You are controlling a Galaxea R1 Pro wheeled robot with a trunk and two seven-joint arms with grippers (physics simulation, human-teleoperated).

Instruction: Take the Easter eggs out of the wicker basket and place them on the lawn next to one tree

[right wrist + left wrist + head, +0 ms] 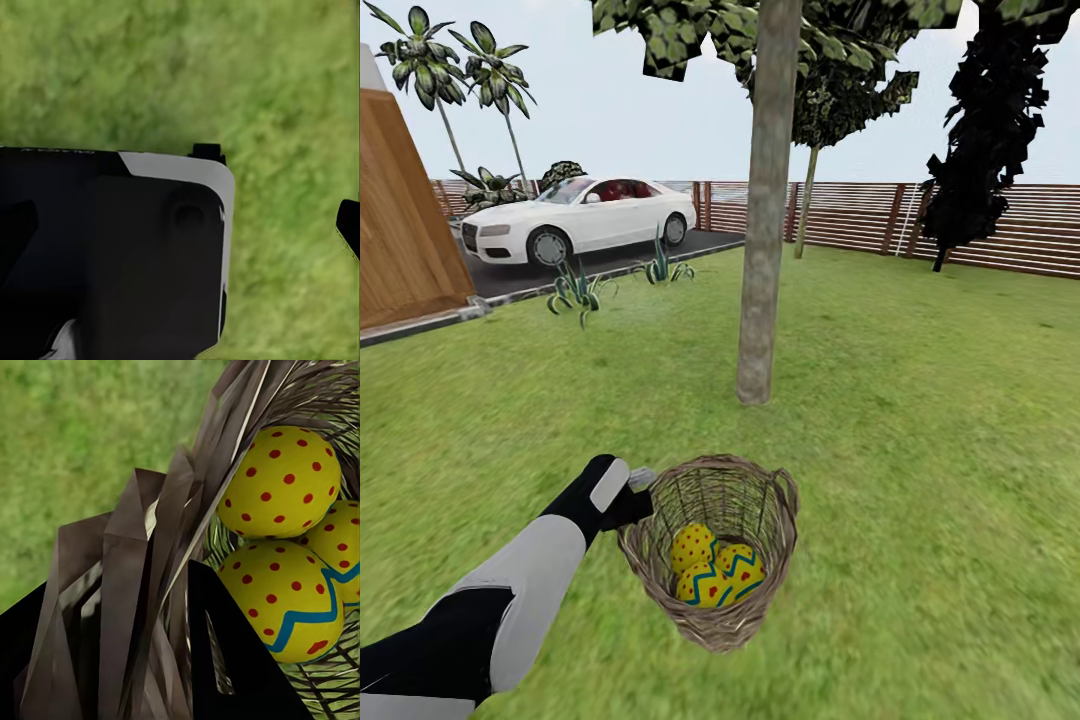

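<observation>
From the head, the left gripper is gripping the left rim of the wicker basket, which is held up off the lawn near the tree with the three Easter eggs inside. The left wrist is showing its fingers straddling the basket wall, seemingly clamping it, eggs just beyond. The right wrist is looking at grass; I cannot tell its finger spread.

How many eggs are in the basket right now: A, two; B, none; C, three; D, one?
C: three yellow dotted eggs lie together inside the basket, seen in both the head view and the left wrist view, with the left claw at the rim.
</observation>
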